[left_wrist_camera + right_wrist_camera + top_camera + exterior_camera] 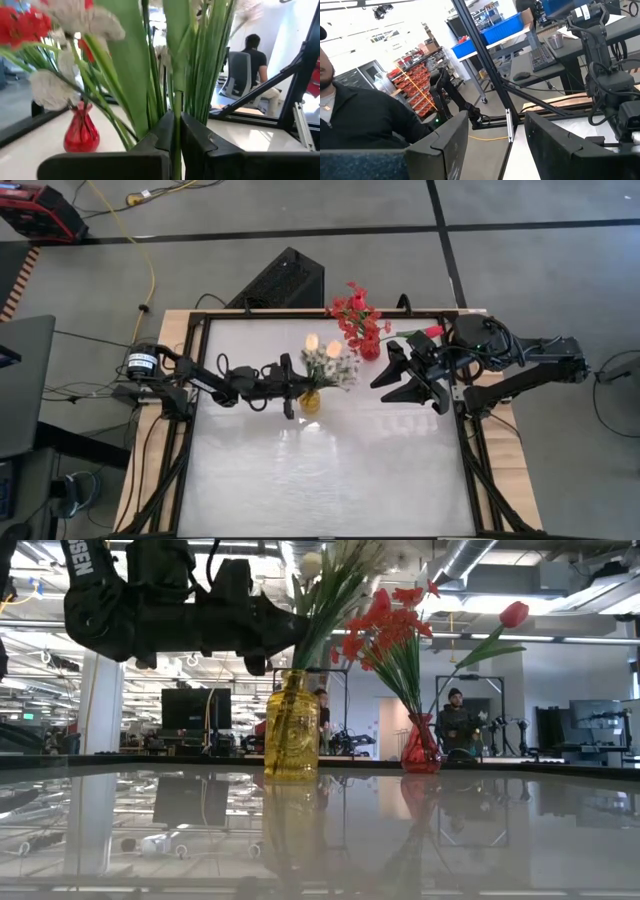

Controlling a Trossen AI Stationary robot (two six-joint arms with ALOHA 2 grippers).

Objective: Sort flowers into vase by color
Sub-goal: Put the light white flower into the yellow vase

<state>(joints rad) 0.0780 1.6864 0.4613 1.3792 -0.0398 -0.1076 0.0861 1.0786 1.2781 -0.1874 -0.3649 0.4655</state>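
Note:
A yellow glass vase (310,402) (291,730) stands mid-table with white sprays and pale peach tulip buds (322,358) upright in it. Toward the far edge, a red vase (370,350) (421,745) holds red clustered blooms (354,315) and one red tulip (432,332) (514,613) that leans out toward the right. My left gripper (291,385) (176,127) is at the yellow vase's bunch, shut on a green stem. My right gripper (385,368) (497,145) hangs open and empty to the right of the red vase. My left gripper pinches one green stem (176,112) of the yellow vase's bunch between its two fingers, above the vase's mouth. The fingers come in level from the table's left, lying across the stem. The stem stands upright, and its lower end goes down among the other stems into the vase.
Black frame rails (462,430) edge the glossy white table (330,480). The two vases stand close together in the far middle; the near half of the table is bare. A person sits close in the right wrist view (355,125), and another sits in the left wrist view.

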